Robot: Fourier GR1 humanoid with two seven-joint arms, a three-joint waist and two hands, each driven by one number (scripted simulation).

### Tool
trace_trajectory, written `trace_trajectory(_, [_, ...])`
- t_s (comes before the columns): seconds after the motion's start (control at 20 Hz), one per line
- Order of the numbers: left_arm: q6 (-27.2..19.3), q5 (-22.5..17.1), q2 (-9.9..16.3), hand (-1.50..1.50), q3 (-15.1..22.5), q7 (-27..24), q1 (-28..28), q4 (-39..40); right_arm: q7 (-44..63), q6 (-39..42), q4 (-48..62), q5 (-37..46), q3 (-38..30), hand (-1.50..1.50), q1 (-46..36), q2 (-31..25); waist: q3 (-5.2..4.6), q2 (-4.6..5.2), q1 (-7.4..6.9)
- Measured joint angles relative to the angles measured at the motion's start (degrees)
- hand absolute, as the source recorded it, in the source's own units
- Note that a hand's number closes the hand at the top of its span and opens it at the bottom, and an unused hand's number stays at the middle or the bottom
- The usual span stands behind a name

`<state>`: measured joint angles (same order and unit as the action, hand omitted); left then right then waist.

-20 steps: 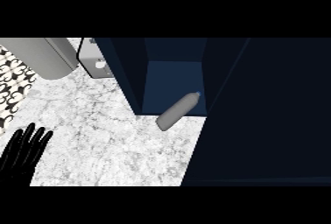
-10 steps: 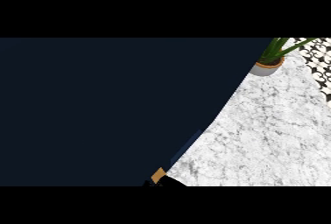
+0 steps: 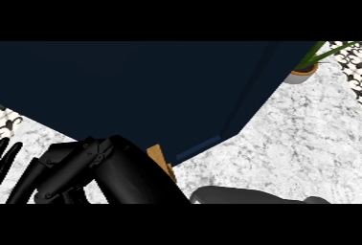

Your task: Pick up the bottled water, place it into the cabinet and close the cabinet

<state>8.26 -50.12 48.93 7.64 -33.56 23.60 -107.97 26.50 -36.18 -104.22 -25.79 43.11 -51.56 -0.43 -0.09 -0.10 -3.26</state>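
Observation:
The dark blue cabinet (image 3: 141, 91) fills the upper and middle part of the head view, showing one flat closed-looking face with a corner at the lower middle. A thin tan wooden edge (image 3: 162, 161) shows just under that corner. No bottled water shows anywhere. My right hand (image 3: 106, 174) lies large at the lower left, against the cabinet's lower edge, its fingers stretched down to the left and holding nothing; its grey forearm (image 3: 247, 195) comes in along the bottom. Only straight fingertips of my left hand (image 3: 7, 154) show at the far left edge.
A potted plant (image 3: 305, 72) stands on the white marble counter (image 3: 297, 139) at the upper right, next to the cabinet. A black-and-white patterned surface (image 3: 351, 72) shows at the right edge and also at the far left.
One second ago the bottle lay only partly inside the open cabinet. Since then the view has swung, the cabinet's blue face covers the opening, and my right hand and forearm have come in at the bottom.

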Motion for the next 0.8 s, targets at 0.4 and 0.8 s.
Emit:
trace_trajectory(0.4, [0.5,0.1,-0.2,-1.50,-2.7,1.2,2.8,-2.4,-2.1,18.0,10.4,-13.8,-4.1,1.50,-4.0,0.3,0.09,0.36,0.78])
trace_trajectory(0.8, [2.2,-0.1,-1.2,-1.50,-6.9,3.5,6.3,-5.1,-6.1,32.0,21.5,-15.7,-11.7,1.50,-2.0,-0.5,0.09,0.17,1.86])
